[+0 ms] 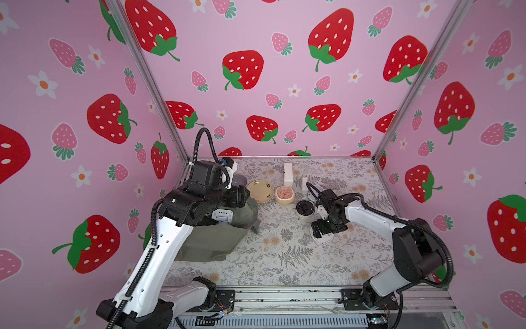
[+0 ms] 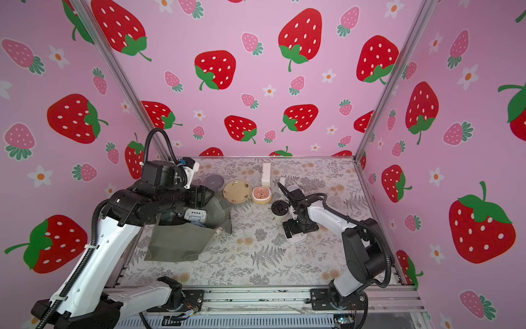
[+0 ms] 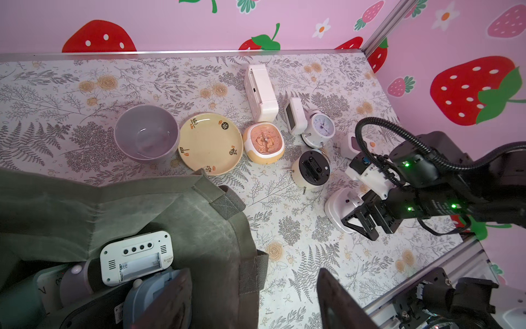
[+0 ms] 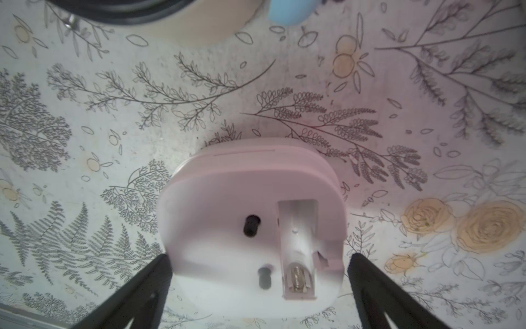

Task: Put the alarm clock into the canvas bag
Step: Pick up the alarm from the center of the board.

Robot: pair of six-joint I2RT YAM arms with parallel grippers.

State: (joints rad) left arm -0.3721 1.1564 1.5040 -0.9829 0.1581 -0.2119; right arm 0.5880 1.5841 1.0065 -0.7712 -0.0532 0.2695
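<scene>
R gripper (image 4: 259, 256): jaws wide, straddling white alarm clock (image 4: 250, 199), back up on table (image 4: 284, 85). L gripper (image 3: 253, 270): jaws apart, high above canvas bag (image 3: 170, 205).

— What's on the table besides the job itself?
— A pale yellow plate (image 3: 210, 142), lying flat, with small dark and orange drawings round its rim.
— Anything by the plate?
— A lilac bowl (image 3: 146, 134), upright, just beside it. Whether the rims touch, I can't tell.
— And under the plate?
— A tabletop (image 1: 284, 256) printed with grey ferns and tan roses.
— Behind the plate?
— A pink wall (image 1: 284, 85) covered in red strawberries, with metal posts (image 1: 398, 114) rising at the corners on either side.
</scene>
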